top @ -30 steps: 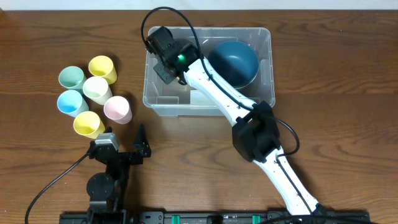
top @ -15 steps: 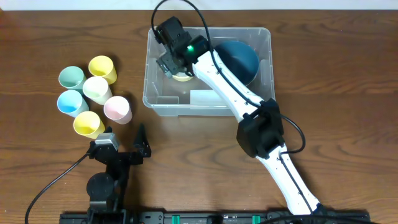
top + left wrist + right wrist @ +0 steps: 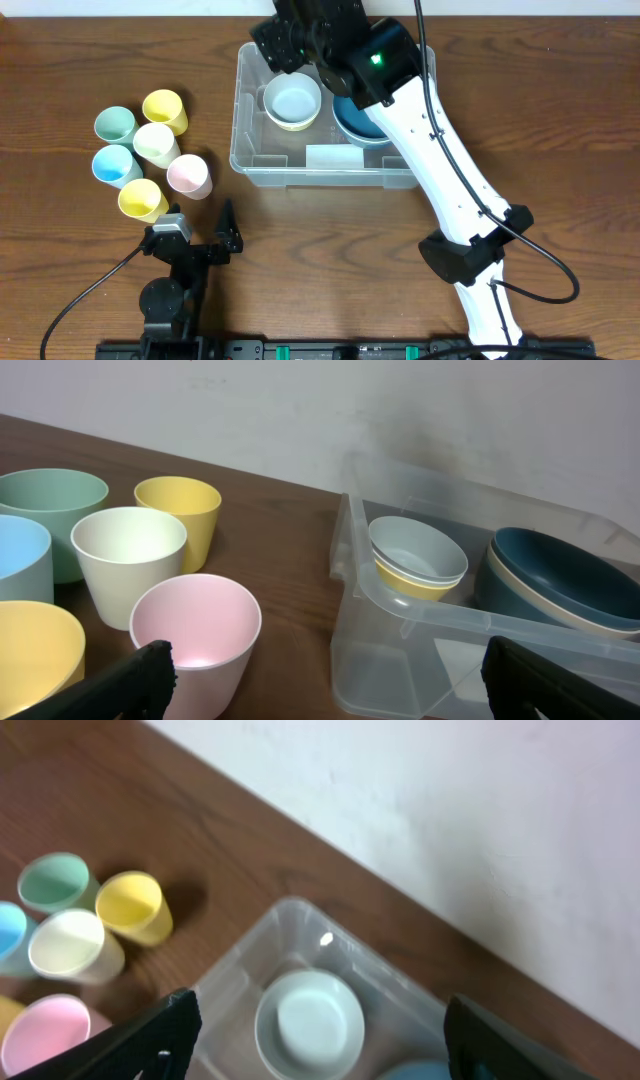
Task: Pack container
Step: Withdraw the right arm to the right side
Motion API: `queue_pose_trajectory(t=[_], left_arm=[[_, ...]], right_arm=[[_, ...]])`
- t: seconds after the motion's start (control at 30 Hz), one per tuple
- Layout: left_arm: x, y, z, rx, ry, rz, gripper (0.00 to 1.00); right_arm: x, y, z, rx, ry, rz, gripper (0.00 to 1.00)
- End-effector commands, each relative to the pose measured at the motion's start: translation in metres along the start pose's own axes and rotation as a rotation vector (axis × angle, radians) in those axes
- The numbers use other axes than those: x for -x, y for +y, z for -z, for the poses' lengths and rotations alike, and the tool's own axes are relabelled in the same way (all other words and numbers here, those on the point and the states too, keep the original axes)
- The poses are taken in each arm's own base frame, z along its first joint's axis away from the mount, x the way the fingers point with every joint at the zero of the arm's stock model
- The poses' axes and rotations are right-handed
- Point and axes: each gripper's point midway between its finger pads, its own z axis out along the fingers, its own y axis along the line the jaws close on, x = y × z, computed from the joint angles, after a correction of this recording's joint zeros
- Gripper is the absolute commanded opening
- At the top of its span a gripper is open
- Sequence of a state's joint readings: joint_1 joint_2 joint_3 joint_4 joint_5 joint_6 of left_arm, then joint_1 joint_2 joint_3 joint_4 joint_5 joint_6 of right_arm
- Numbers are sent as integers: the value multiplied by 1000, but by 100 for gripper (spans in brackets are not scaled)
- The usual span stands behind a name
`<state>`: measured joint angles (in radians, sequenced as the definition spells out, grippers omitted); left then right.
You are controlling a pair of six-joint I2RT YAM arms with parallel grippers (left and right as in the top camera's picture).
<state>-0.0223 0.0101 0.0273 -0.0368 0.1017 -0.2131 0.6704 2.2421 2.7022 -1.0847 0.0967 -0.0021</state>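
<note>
The container (image 3: 262, 162), a clear plastic bin, stands at the back centre of the table. Inside it a small white bowl stacked on a yellow one (image 3: 292, 103) sits at the left, and a dark blue bowl (image 3: 352, 130) at the right is partly hidden by my right arm. High above the bin's back edge my right gripper (image 3: 303, 35) stands open, and its own view looks down on the small bowl (image 3: 310, 1020) with nothing between its fingers. My left gripper (image 3: 198, 240) rests open near the front edge, facing the pink cup (image 3: 195, 630) and the container (image 3: 400, 660).
Several pastel cups stand in a cluster left of the bin: mint (image 3: 114, 125), yellow (image 3: 165, 108), cream (image 3: 156, 143), blue (image 3: 115, 165), pink (image 3: 189, 176) and a second yellow (image 3: 142, 200). A flat white patch (image 3: 330, 158) lies on the bin's floor near its front wall.
My right gripper has opened, left the small bowl in the container's left half, and risen up and back out of the bin. The left arm has not moved.
</note>
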Motion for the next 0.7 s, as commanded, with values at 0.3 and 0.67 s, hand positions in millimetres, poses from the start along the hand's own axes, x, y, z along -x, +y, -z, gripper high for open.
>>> queue_pose_trajectory(t=[0.3, 0.67], left_arm=[[-16, 2, -1, -1, 43, 1, 98], [-15, 2, -1, -1, 38, 1, 98]], right_arm=[[-65, -232, 41, -487, 112, -493, 99], [-173, -387, 124, -597, 186, -992, 99]])
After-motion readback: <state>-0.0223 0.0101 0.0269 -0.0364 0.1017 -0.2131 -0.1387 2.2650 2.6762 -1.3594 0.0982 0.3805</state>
